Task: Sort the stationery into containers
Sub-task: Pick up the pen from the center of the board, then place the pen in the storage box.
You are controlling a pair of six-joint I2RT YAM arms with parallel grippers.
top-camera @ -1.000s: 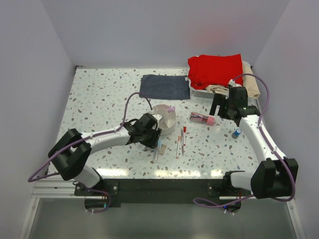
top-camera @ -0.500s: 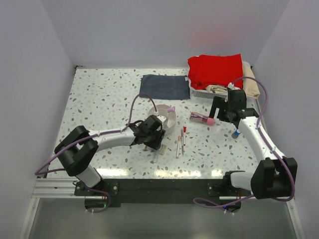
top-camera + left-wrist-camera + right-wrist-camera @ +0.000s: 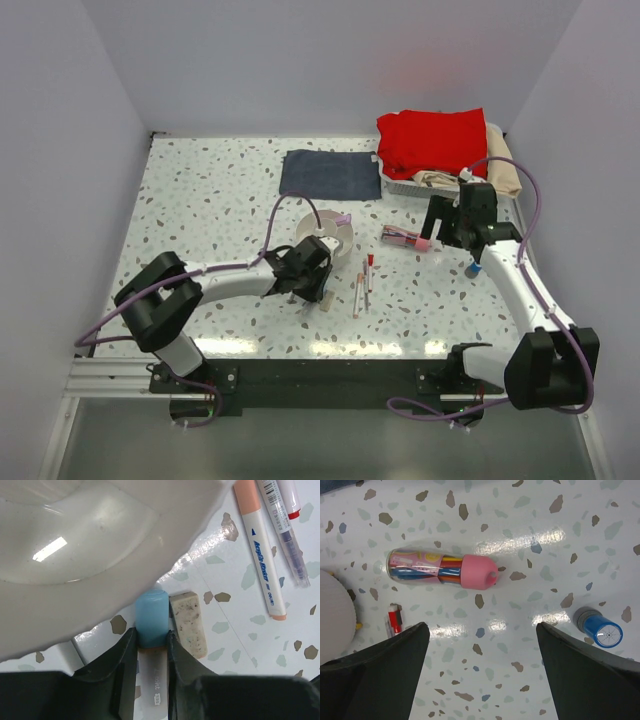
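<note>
Speckled terrazzo table (image 3: 200,200), pale walls on three sides.

1. Bowl (image 3: 75,555): off-white and round, sits mid-table in front of the left arm. The compartment seen from the left wrist is bare.
2. Left gripper (image 3: 151,631): low on the table at the bowl's near side. Its fingers are clenched on item 3, one on each flank.
3. Blue-capped marker (image 3: 152,612): white body, pinched just below the cap. The cap end is up against the bowl's outer wall.
4. Eraser (image 3: 188,625): beige speckled block, flat on the table just beside the blue cap. Whether the two touch cannot be told.
5. Peach marker (image 3: 260,550): lies on the table apart from the eraser, roughly parallel to item 6.
6. Red-capped pen (image 3: 287,525): white barrel, just beside the peach marker.
7. Right gripper (image 3: 481,627): jaws spread wide, grasping nothing, held above the table near item 8.
8. Tube (image 3: 440,571): clear, pink cap, coloured pens inside. It lies on its side right of the bowl.
9. Blue-topped cylinder (image 3: 602,632): small, stands upright, well apart from the tube on the table's right side.
10. Dark-blue cloth (image 3: 330,173): folded flat behind the bowl.
11. Basket (image 3: 395,180): white, far right corner, holds a red cloth (image 3: 432,140) and a beige cloth (image 3: 505,175).
</note>
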